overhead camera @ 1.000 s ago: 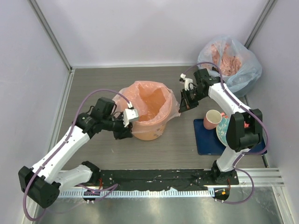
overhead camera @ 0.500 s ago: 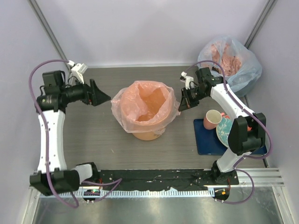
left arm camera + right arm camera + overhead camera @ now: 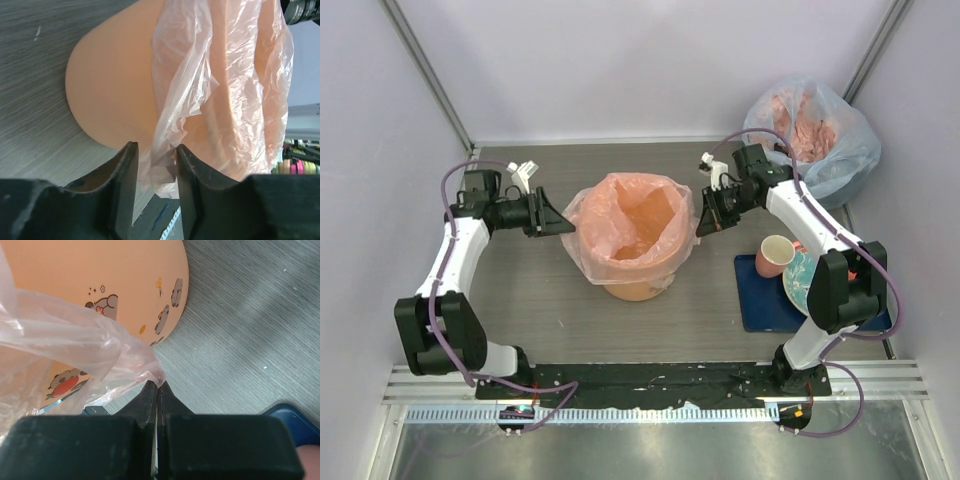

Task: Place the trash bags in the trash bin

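Observation:
The orange trash bin [image 3: 640,284] stands mid-table with the pale-pink trash bag [image 3: 610,205] draped over its rim and hanging into it. My left gripper [image 3: 558,223] is at the bag's left edge. In the left wrist view its jaws [image 3: 156,162] stand apart, with a crumpled fold of the bag [image 3: 235,85] between them, in front of the bin [image 3: 110,90]. My right gripper [image 3: 705,224] is at the bag's right edge. Its jaws [image 3: 159,384] are shut on a corner of the bag [image 3: 75,340], beside the bin's patterned side [image 3: 100,270].
A bluish-clear sack [image 3: 817,135] stuffed with pink plastic sits in the back right corner. A pink cup [image 3: 775,255] and a teal plate [image 3: 798,282] rest on a blue tray [image 3: 765,305] right of the bin. Walls close in on three sides.
My left arm left the bin's near-left side, swung out to the left and came back to the bag's left edge with its jaws apart. The right gripper kept its hold.

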